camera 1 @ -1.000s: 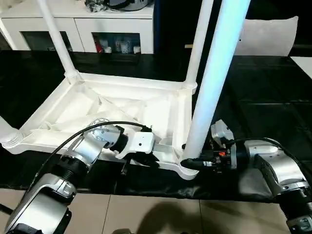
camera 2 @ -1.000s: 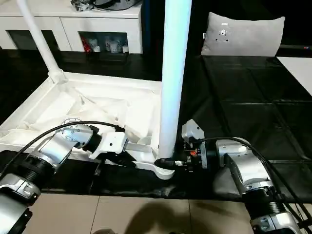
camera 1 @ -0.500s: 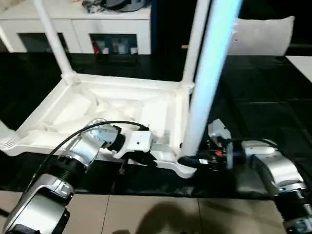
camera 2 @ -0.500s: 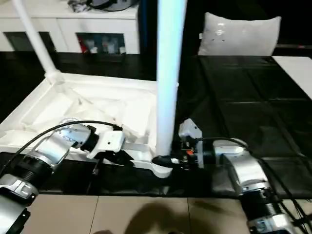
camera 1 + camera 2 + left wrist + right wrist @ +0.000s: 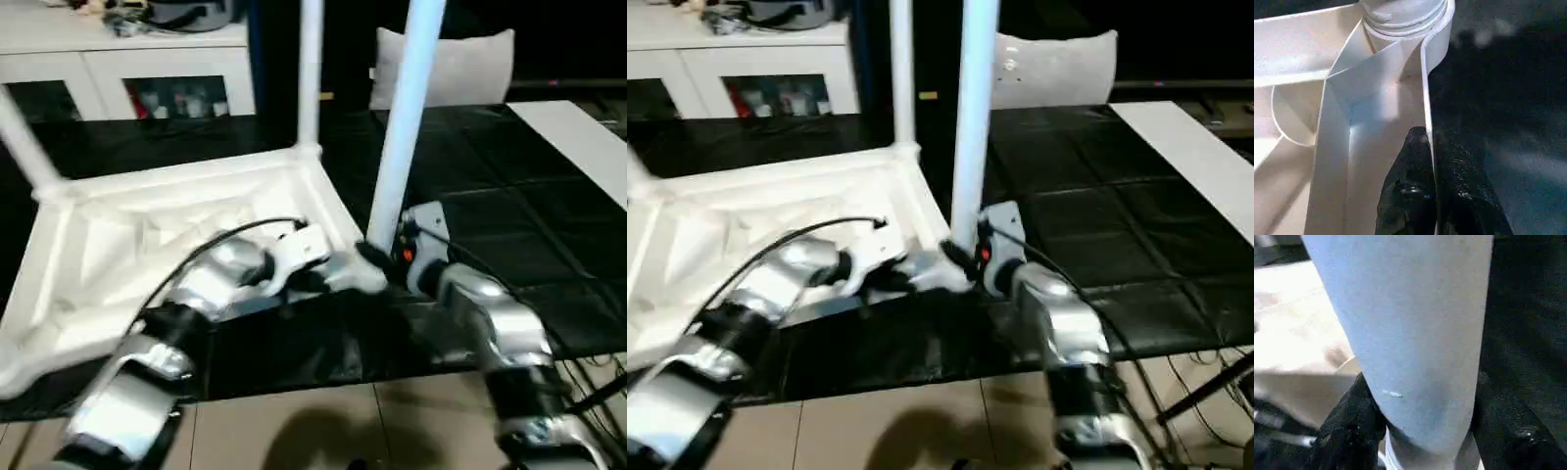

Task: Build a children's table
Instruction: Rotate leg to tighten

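The white table top (image 5: 147, 225) lies upside down on a black surface, ribbed underside up. White legs stand in its far sockets (image 5: 311, 69) (image 5: 24, 147). A third leg (image 5: 407, 117) rises from the near right corner socket, and my right gripper (image 5: 377, 257) is shut on its base, its fingers (image 5: 1347, 431) on either side of the tube (image 5: 1415, 347). My left gripper (image 5: 328, 279) is shut on the top's thin rim wall (image 5: 1425, 88) just beside that corner, one finger (image 5: 1410, 161) inside and one outside.
The black padded surface (image 5: 509, 196) ends at a tiled floor (image 5: 323, 421) close to me. A white cabinet (image 5: 127, 59) and a grey cushion (image 5: 460, 64) stand behind. A white board (image 5: 578, 137) lies at the far right. A black cable (image 5: 225, 240) loops over my left forearm.
The camera has swung right. The table top seems turned, its held right corner farther from me and its left end nearer. Both grippers keep their hold.
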